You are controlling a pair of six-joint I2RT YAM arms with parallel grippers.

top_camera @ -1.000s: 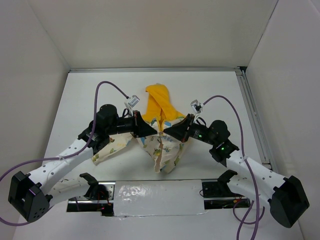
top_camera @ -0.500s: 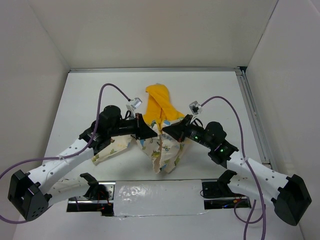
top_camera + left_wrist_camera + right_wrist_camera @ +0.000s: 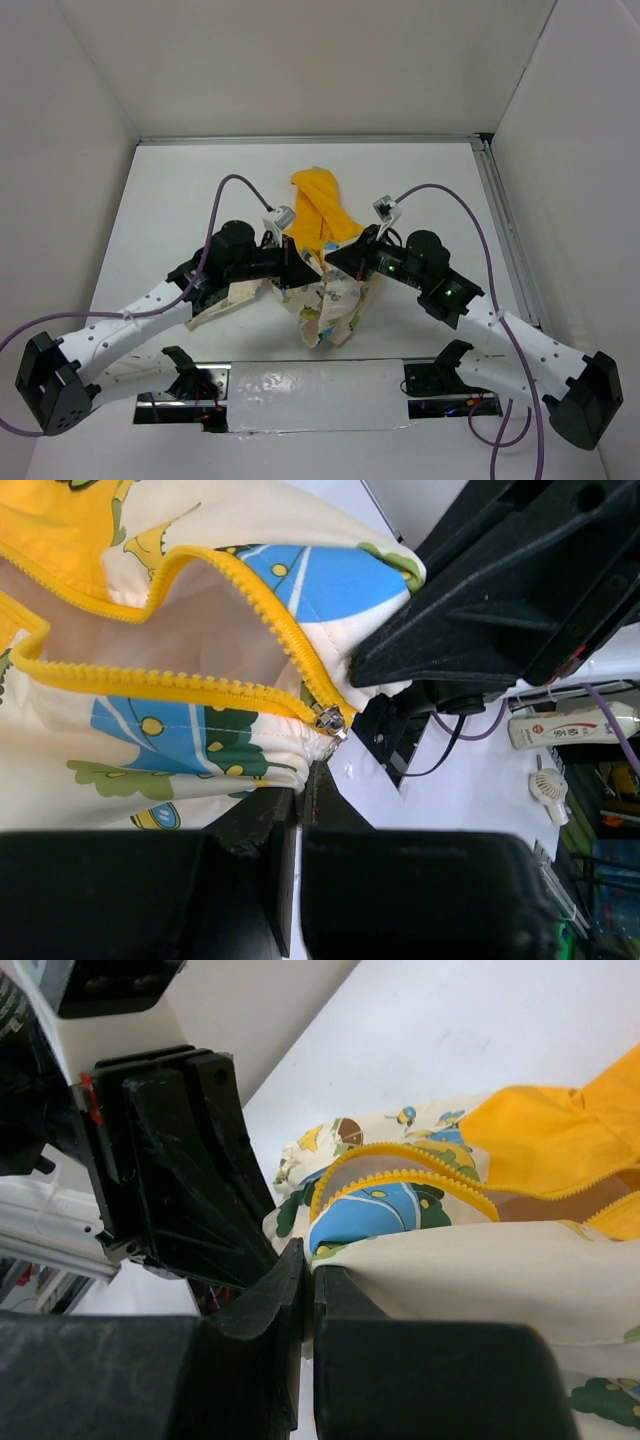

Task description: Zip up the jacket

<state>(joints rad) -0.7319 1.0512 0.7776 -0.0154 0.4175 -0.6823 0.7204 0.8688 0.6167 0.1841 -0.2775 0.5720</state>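
The small cream, cartoon-printed fabric jacket [image 3: 325,300] with a yellow hood is pinched beside its open yellow zipper [image 3: 150,680] by the left fingers [image 3: 245,830] and the right fingers [image 3: 265,1300].

The jacket [image 3: 326,308] is cream with cartoon prints, its hood [image 3: 318,205] yellow.

My left tool [image 3: 307,267] and right tool [image 3: 333,263] crowd nose to nose over the jacket [image 3: 325,312]; I see bare tabletop [image 3: 170,200] open on both sides.

Cream cartoon-print jacket [image 3: 325,300], crumpled, yellow hood [image 3: 318,205] farthest back, yellow zipper [image 3: 200,685] parted above slider [image 3: 330,720]
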